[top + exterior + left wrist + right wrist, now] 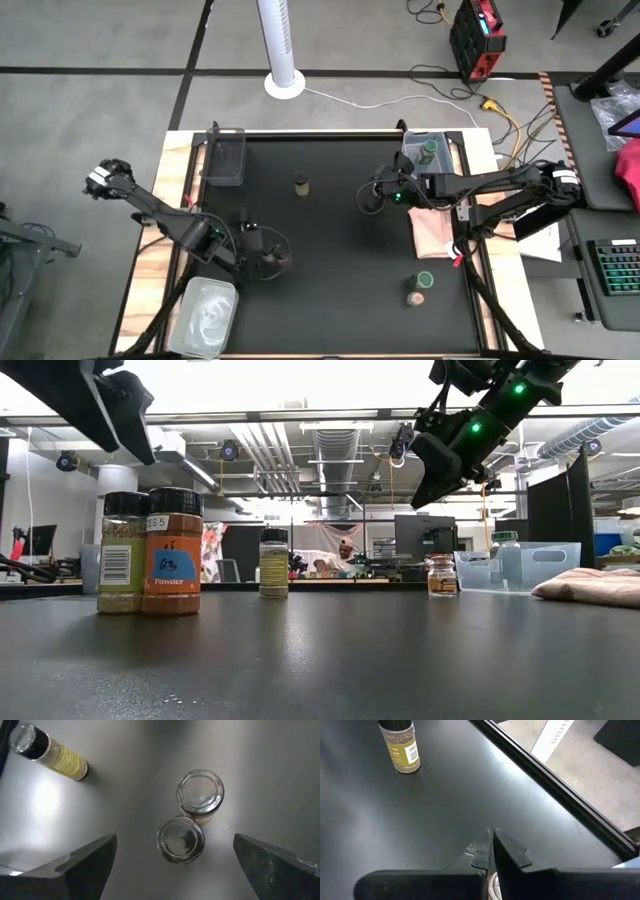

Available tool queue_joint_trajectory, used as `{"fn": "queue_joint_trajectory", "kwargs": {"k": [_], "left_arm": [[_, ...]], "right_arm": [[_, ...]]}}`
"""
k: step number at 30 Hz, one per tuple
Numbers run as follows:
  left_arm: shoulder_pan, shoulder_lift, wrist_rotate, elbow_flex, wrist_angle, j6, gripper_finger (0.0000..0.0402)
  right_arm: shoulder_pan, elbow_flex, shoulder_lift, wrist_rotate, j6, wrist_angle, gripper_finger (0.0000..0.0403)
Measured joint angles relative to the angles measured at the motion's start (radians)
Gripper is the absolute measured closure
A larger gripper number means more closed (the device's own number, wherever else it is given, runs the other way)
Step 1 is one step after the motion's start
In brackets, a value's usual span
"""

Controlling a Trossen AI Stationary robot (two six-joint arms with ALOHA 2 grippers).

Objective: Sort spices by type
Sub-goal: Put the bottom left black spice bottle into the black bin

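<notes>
Two dark-lidded jars stand side by side near the table's left: an orange-labelled one (172, 565) and a greenish one (124, 552). My left gripper (175, 840) hovers open above them, one finger on either side of the pair (190, 815), touching neither. A yellow-labelled jar (301, 184) stands alone mid-table. My right gripper (492, 837) is shut and raised right of it (371, 196); a small red-labelled jar (442, 575) stands on the table under it. A green-lidded jar (424, 279) and a pinkish-topped one (415, 298) stand near right. Another green-lidded jar (428, 150) sits in a tub.
A clear tub (225, 158) sits at the far left corner, another (205, 315) at the near left, and a third (413, 143) at the far right. A pink cloth (435, 232) lies at the right edge. Bare black mat (340, 270) lies between the jar groups.
</notes>
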Motion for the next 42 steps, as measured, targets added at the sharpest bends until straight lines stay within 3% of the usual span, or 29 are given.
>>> {"fn": "queue_joint_trajectory", "kwargs": {"k": [26,32,42], "left_arm": [[0.111,-0.017,0.122,-0.216,0.268,0.1,0.0023],[0.111,-0.018,0.122,-0.24,0.31,0.118,0.0064],[0.111,-0.009,0.123,-0.244,0.304,0.115,0.0178]], "right_arm": [[0.0,0.0,0.0,-0.027,-0.003,-0.004,0.039],[0.0,0.0,0.0,-0.027,-0.003,-0.004,0.039],[0.0,-0.003,0.0,-0.028,-0.002,-0.005,0.039]]}}
